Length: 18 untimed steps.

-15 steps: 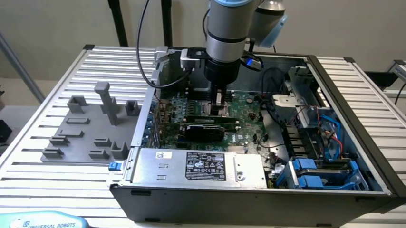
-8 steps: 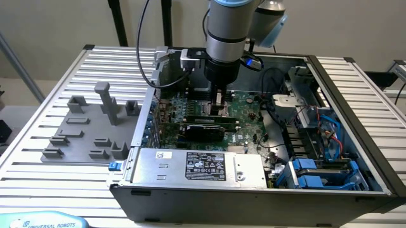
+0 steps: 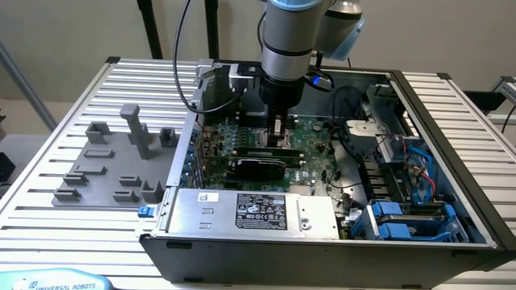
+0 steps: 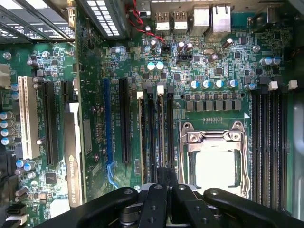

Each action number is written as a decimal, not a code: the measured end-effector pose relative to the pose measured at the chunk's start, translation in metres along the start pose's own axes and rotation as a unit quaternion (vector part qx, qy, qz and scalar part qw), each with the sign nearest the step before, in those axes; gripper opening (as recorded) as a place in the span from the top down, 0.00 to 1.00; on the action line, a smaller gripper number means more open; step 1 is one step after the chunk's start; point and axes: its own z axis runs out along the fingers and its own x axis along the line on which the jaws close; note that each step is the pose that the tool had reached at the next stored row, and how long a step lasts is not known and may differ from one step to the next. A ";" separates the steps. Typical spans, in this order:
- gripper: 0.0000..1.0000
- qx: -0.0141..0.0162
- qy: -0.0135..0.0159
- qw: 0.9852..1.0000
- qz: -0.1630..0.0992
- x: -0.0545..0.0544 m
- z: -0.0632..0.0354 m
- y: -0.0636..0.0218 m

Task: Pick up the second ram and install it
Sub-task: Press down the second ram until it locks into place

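- Black linkage of the end effector (image 4: 166,183) is sitting closest to the lens, hanging over the bank of memory slots (image 4: 156,137) beside the CPU socket (image 4: 216,156).
- The end effector is closed, and it is not clamping anything.
- From the exterior view, the end effector (image 3: 278,138) is reaching straight down into the open computer case (image 3: 451,181), over the middle of the motherboard (image 3: 310,136).
- What appears to be the second ram (image 3: 262,150) is standing on its long edge just below the end effector, next to the black expansion card (image 3: 258,167).
- Power supply (image 3: 258,211) is lying inside the case along its near wall.
- Grey fixture blocks (image 3: 121,163) are sitting on the slatted desk (image 3: 48,223), towards the desk's edge at the exterior view's left.
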 end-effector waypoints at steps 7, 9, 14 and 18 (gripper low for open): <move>0.89 0.000 0.001 1.000 0.000 0.000 0.0117 0.0000; 0.89 0.000 0.001 1.000 0.000 0.000 0.0151 0.0000; 0.89 0.000 0.000 1.000 0.000 0.000 0.0087 0.0000; 0.89 0.000 0.000 1.000 0.000 0.000 -0.0058 -0.0001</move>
